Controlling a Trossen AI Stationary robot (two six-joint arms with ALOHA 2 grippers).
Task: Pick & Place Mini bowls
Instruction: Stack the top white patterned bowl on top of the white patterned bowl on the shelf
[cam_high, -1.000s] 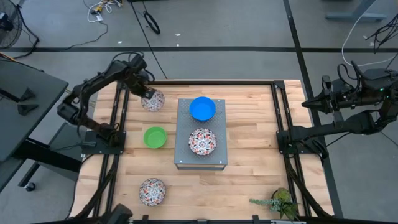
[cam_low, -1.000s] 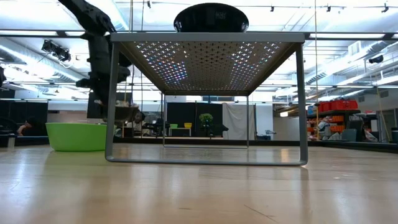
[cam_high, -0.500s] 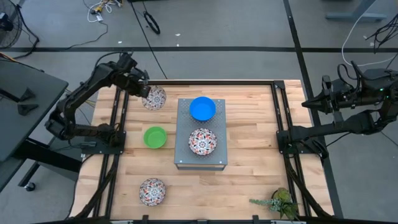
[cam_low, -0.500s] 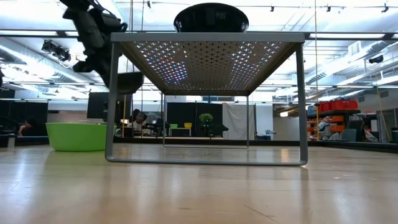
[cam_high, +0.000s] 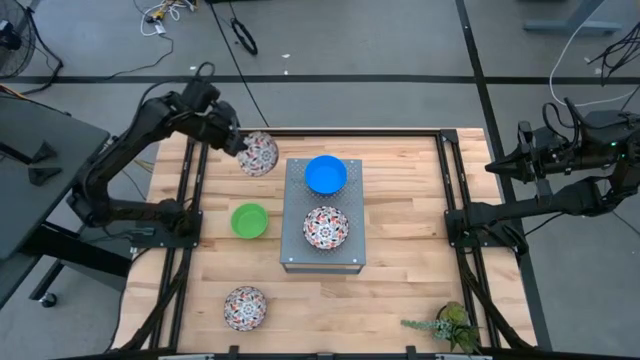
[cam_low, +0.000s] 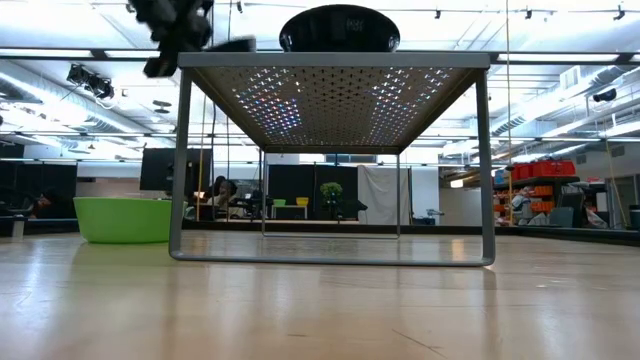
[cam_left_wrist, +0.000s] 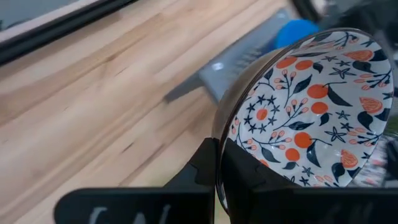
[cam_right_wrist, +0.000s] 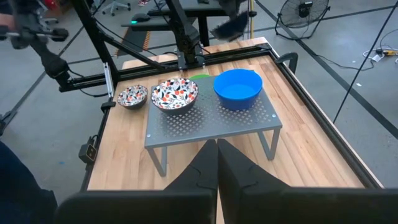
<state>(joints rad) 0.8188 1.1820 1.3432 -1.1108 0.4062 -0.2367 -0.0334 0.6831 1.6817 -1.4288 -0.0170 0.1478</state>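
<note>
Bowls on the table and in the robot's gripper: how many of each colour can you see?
White floral round bowls: 3
Bright blue round bowl: 1
Green round bowl: 1
Total: 5

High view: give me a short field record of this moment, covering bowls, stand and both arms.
held bowl: floral bowl, gripped at its rim by the left tool, lifted above the table's far left
on grey stand: blue bowl, second floral bowl
on table: green bowl, third floral bowl
right tool: shut, empty, parked off the table's right edge
</note>
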